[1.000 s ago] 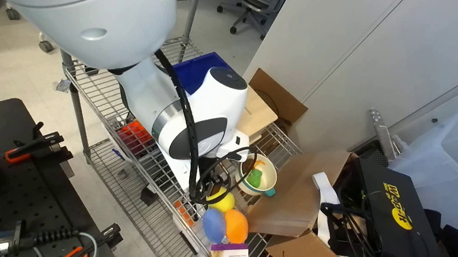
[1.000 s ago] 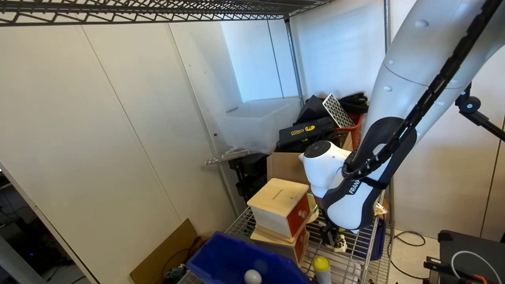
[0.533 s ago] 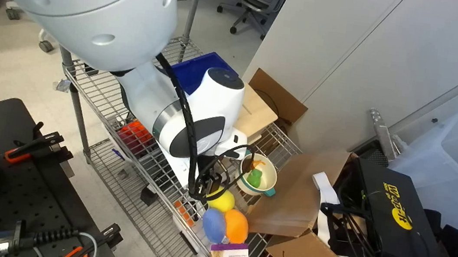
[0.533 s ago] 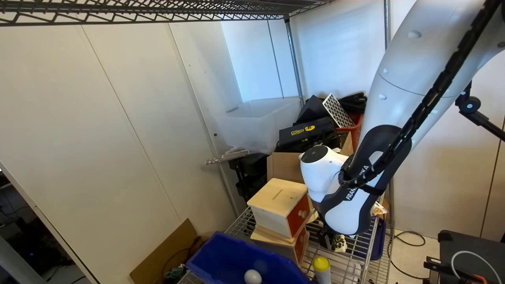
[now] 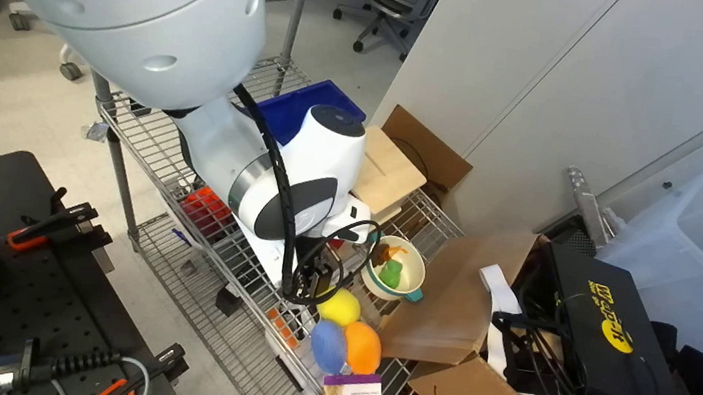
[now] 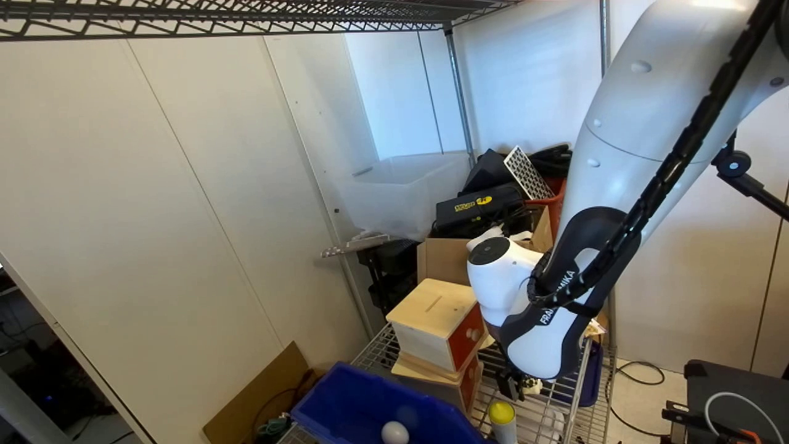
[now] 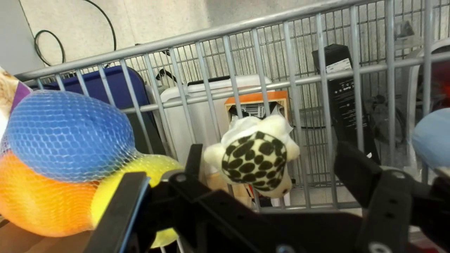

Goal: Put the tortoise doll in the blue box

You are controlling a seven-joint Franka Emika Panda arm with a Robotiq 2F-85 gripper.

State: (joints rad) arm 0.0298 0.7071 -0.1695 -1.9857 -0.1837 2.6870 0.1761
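Your tool (image 7: 270, 163) is spread wide; in the wrist view the tortoise doll (image 7: 255, 160) sits inside the gap, on the wire tabletop (image 7: 211, 34). Can't tell you the height difference. Blue box (image 6: 363, 398) stands apart from the doll.

The tortoise doll (image 7: 258, 158) looks plush, the blue box (image 6: 354, 398) smooth plastic, the shelf (image 7: 211, 34) metal

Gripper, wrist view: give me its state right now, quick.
Gripper: open, holding nothing; the plush tortoise doll shows between its spread jaws, not gripped.
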